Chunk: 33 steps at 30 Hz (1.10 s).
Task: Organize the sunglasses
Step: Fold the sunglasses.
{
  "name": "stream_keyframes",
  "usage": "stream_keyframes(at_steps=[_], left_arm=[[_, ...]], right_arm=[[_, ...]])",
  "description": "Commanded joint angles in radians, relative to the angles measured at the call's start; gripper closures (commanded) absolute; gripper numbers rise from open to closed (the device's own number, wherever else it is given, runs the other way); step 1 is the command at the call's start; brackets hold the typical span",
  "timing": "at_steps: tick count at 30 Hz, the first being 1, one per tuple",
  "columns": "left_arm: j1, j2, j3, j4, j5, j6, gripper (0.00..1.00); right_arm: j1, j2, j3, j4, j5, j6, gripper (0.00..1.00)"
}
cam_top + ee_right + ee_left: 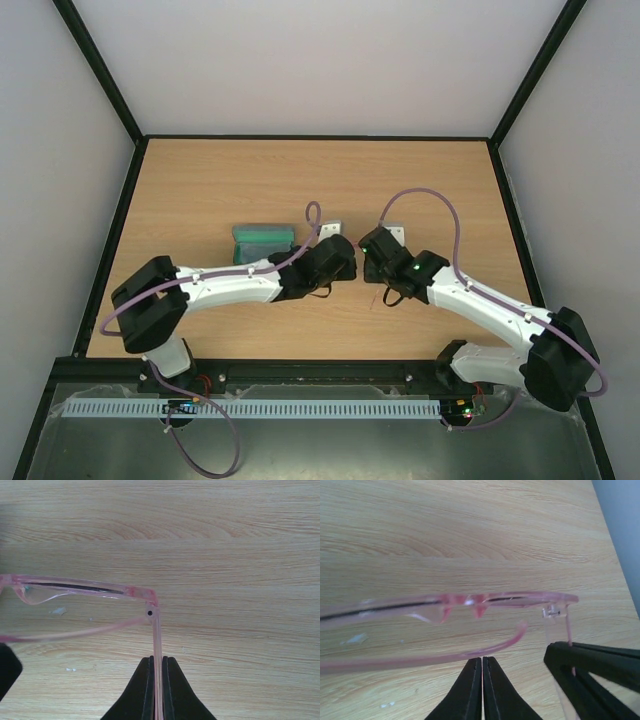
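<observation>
The pink translucent sunglasses (470, 600) hang just above the wooden table between my two grippers. In the right wrist view my right gripper (156, 659) is shut on one slim arm of the sunglasses (100, 590), just below the hinge. That arm stands at a right angle to the front. In the left wrist view my left gripper (482, 659) is shut, its tips against the other arm, which lies folded along the front. Nothing shows clamped between them. In the top view both grippers, left (338, 262) and right (372, 248), meet mid-table and hide the glasses.
An open grey-blue case (263, 240) with a green inside lies just left of the left gripper. The right gripper's black body (592, 665) shows at the lower right of the left wrist view. Black frame rails edge the table (250, 180).
</observation>
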Motion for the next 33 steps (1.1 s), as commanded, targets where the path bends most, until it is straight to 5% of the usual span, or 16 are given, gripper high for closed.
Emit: stream_keyframes(at_steps=[1, 11, 17, 23, 33], left_arm=[[0.013, 0.037, 0.054, 0.016, 0.015, 0.006, 0.95], [0.003, -0.027, 0.039, -0.027, 0.030, 0.022, 0.90], [-0.150, -0.451, -0.111, -0.248, -0.082, 0.004, 0.56], [-0.246, -0.900, -0.290, -0.437, -0.068, -0.135, 0.39], [-0.246, -1.172, -0.281, -0.647, 0.103, -0.148, 0.17]], right_arm=[[0.014, -0.013, 0.017, -0.058, 0.040, 0.019, 0.99], [0.016, -0.024, 0.013, -0.061, 0.044, -0.005, 0.99], [0.016, -0.075, 0.039, -0.107, -0.031, -0.080, 0.99], [0.080, -0.115, 0.084, -0.112, -0.255, -0.125, 0.99], [0.425, -0.110, 0.131, -0.148, -0.239, -0.248, 0.99]])
